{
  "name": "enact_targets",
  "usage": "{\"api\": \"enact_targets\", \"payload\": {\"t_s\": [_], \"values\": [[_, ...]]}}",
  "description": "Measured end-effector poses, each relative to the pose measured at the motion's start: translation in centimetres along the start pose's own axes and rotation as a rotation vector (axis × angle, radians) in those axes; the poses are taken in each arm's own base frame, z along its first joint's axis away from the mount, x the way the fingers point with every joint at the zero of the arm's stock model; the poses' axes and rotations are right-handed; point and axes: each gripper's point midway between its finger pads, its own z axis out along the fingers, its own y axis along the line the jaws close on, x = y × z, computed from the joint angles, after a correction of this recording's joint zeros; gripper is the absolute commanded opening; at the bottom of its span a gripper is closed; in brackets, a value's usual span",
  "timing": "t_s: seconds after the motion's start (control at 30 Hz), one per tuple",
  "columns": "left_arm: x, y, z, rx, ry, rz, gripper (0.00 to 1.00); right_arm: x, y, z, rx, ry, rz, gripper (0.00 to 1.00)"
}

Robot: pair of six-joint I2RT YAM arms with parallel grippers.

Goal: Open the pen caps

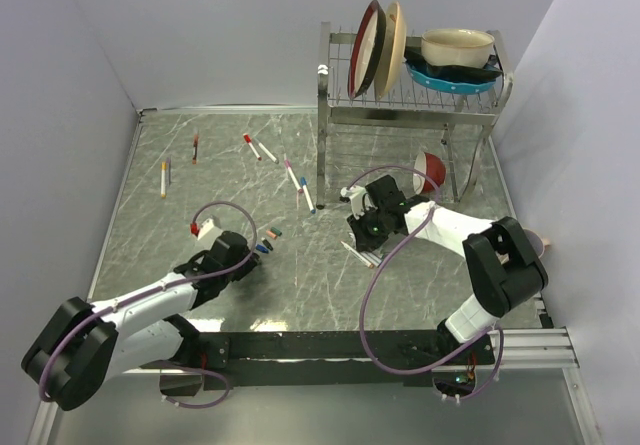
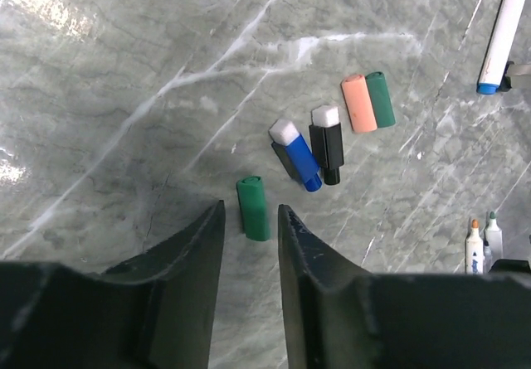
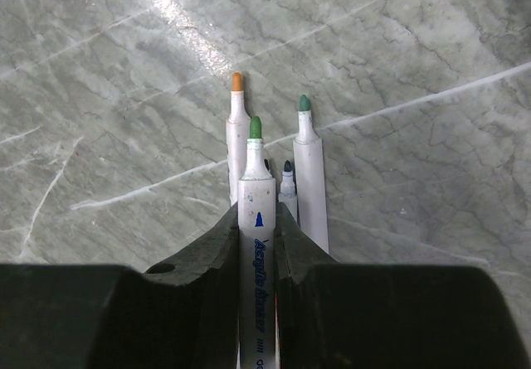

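1. The left fingers (image 2: 214,228) hang low over the tabletop (image 2: 99,95). They're spread a little and aren't gripping anything.
2. A green cap (image 2: 252,207) lies flat right at their tips, with its near end poking into the gap. I can't tell if it actually touches either finger.
3. Just past it are four more loose caps. A blue cap (image 2: 297,160) and a black cap (image 2: 329,147) sit side by side, both with a white end. A bit further on, a pink cap (image 2: 358,104) is pressed up against a dark green cap (image 2: 381,99).
4. The right fingers (image 3: 222,249) are clamped tight on a white pen (image 3: 256,211). Its green tip is bare and points away from the wrist.
5. Four more uncapped pens lie on the tabletop right next to that one:
   - an orange-tipped pen (image 3: 237,133) on the left
   - a green-tipped pen (image 3: 308,170) on the right
   - two dark-tipped pens (image 3: 287,185) between them, mostly hidden
6. In the top view, the capped pens (image 1: 252,145) are scattered over the far left half of the tabletop, well apart from both arms.
7. A dish rack (image 1: 400,115) with plates and bowls stands at the far right.
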Motion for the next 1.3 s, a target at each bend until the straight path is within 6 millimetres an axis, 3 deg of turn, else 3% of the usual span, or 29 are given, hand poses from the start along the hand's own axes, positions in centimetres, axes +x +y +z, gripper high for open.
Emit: {"api": "enact_targets", "payload": {"t_s": [0.37, 0.53, 0.63, 0.77, 0.93, 1.07, 1.3], "values": [[-1.3, -1.5, -1.2, 0.058, -0.03, 0.019, 0.63, 0.3, -0.2, 0.1, 0.009, 0.013, 0.007, 0.3], [-2.4, -2.8, -1.8, 0.088, -0.049, 0.064, 0.86, 0.0, -0.2, 0.0, 0.01, 0.011, 0.005, 0.31], [-3.7, -4.2, -2.2, 0.113, -0.074, 0.092, 0.94, -0.3, -0.2, -0.2, 0.006, 0.004, -0.007, 0.32], [-6.3, -6.3, -2.0, 0.142, -0.1, 0.121, 0.95, -0.6, 0.3, -1.0, -0.015, -0.004, -0.042, 0.32], [-10.4, -8.2, 1.0, 0.114, -0.087, 0.134, 0.89, -1.7, 1.5, -2.7, -0.078, -0.032, -0.128, 0.31], [-14.0, -9.7, 4.8, 0.075, -0.046, 0.124, 0.86, -2.6, 2.4, -4.4, -0.123, -0.067, -0.209, 0.31], [-22.9, -7.7, 10.0, -0.081, -0.093, 0.128, 0.84, -3.2, 3.7, -6.9, -0.154, -0.127, -0.296, 0.32]]}}
